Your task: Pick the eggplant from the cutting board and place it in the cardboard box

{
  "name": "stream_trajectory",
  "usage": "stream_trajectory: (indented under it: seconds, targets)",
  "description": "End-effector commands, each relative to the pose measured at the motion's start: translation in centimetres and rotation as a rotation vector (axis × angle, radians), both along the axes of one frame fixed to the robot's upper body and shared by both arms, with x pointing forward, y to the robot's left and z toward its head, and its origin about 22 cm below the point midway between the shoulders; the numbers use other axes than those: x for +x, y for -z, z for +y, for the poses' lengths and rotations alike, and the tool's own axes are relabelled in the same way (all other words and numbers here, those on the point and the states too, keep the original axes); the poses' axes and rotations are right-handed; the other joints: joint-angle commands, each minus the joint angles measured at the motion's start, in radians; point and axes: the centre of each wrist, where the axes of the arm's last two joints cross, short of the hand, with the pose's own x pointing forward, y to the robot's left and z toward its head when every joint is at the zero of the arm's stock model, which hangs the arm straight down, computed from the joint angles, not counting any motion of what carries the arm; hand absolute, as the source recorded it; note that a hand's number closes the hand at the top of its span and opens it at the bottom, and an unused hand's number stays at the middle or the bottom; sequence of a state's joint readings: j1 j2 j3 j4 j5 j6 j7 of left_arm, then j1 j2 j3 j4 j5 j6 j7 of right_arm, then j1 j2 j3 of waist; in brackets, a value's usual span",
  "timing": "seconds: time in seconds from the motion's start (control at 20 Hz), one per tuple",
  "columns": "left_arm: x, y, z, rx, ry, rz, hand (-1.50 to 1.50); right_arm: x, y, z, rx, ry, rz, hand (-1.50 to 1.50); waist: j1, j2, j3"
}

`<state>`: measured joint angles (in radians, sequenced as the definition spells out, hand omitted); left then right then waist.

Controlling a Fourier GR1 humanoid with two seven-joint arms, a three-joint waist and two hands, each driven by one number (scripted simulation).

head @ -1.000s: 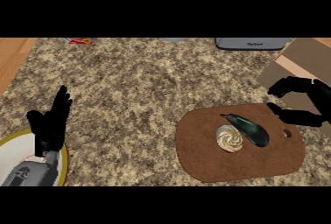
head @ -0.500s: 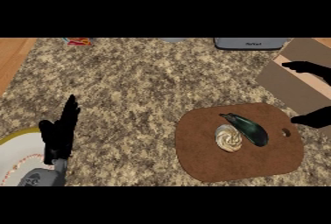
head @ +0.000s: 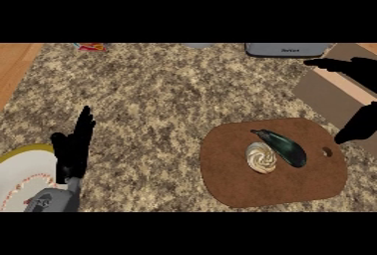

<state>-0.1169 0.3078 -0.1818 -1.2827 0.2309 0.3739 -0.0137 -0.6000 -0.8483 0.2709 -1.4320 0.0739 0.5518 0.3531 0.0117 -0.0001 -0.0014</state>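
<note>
Raised since prev. frame, black right hand (head: pixel 358 94) spreads open fingers above-right of brown rounded wooden cutting board (head: pixel 236 184). Black left hand (head: pixel 72 149) rests open far left; dark glossy eggplant (head: pixel 282 148) lies on board, beside cream swirled pastry (head: pixel 261 157).

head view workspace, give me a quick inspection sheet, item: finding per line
surface: speckled stone counter, wood strip at the far left edge
job's things: eggplant lies on the cutting board, untouched; cardboard box at the right edge, partly out of view
clutter: swirled round item on the board touching the eggplant; plate at lower left; grey object and a red-yellow item at the far edge
robot hands: left robot hand open, fingers up, resting beside the plate; right robot hand open, spread over the box, holding nothing
cables: nothing seen
surroundings: nothing seen beyond the counter
</note>
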Motion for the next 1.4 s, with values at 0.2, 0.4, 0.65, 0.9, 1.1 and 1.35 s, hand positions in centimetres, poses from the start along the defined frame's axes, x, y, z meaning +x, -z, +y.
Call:
stream_trajectory:
  seconds: [0.2,0.4,0.65,0.9,1.1,1.35]
  targets:
    - [-0.2,0.8,1.2,0.012,0.000,-0.017,0.00,-0.2,1.2,5.8,-0.166,-0.039,0.138,-1.50,-0.009,-0.001,0.000]
    - [-0.2,-0.5,0.4,0.020,-0.006,-0.005,0.00,-0.2,2.9,7.3,-0.238,-0.001,0.212,-1.50,-0.010,-0.002,0.001]
    - [1.1,-0.8,1.0,0.010,-0.019,0.003,0.00,-0.6,3.0,7.8,-0.247,0.013,0.241,-1.50,-0.013,-0.001,0.001]
    - [0.9,-0.1,-0.3,0.005,-0.018,-0.004,0.00,-0.5,4.7,9.6,-0.234,0.029,0.265,-1.50,-0.011,0.000,0.001]
    - [-0.7,-1.1,0.7,0.011,-0.004,-0.002,0.00,0.2,5.6,10.4,-0.313,0.053,0.272,-1.50,-0.004,0.000,0.001]
    - [-0.4,-0.2,1.0,0.005,-0.004,0.001,0.00,-1.0,7.9,13.4,-0.338,0.067,0.290,-1.50,-0.005,0.001,0.001]
